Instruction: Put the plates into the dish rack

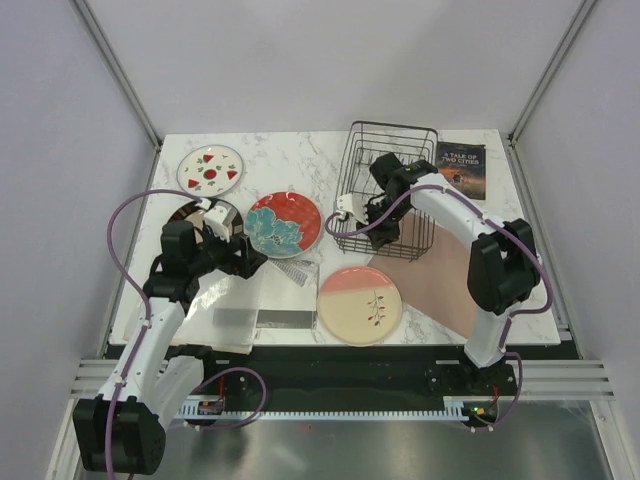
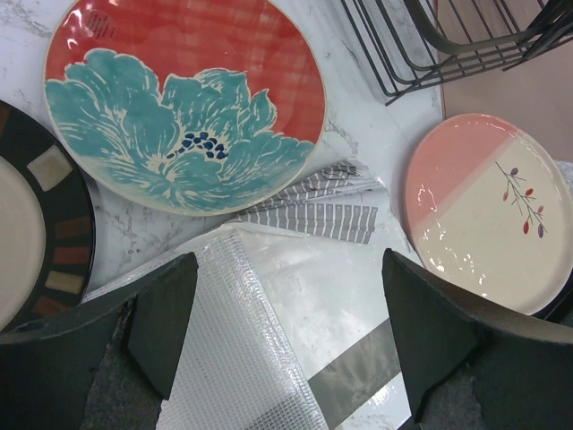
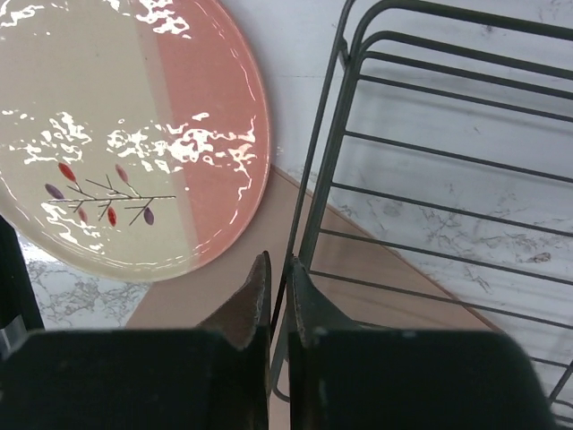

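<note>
Marble table (image 1: 290,160), L jaws wide open, empty, R jaws nipping dish rack (image 1: 400,140)

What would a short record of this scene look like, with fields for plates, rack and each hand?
Plates on the table: white plate, brown-rimmed plate, red plate, pink-and-cream plate
Plates in the dish rack: none
Dish rack: far right, near edge over the mat
Left hand: open, empty, beside the red plate
Right hand: shut on a dish rack wire
</note>
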